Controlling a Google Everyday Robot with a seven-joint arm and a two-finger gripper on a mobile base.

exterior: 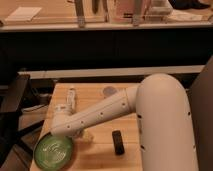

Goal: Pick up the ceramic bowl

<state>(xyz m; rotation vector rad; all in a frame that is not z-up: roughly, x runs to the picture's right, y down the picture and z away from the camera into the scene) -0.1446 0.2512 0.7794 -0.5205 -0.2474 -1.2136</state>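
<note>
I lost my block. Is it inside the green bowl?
No, the block lies on the table; the claw is by the bowl rim.

Green ceramic bowl point(54, 151) with pale concentric rings; black block point(118, 142); white arm point(100, 116); pale hand point(71, 98) behind the bowl.

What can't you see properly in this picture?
All in the camera view:
- Gripper, at the arm's end by the ceramic bowl's upper rim: mostly tucked under the white arm.
- Ceramic bowl: its lower rim runs into the picture's bottom edge.
- Pale object behind the arm: too blurred to name.
- Black block: too small to show fine detail.
</note>
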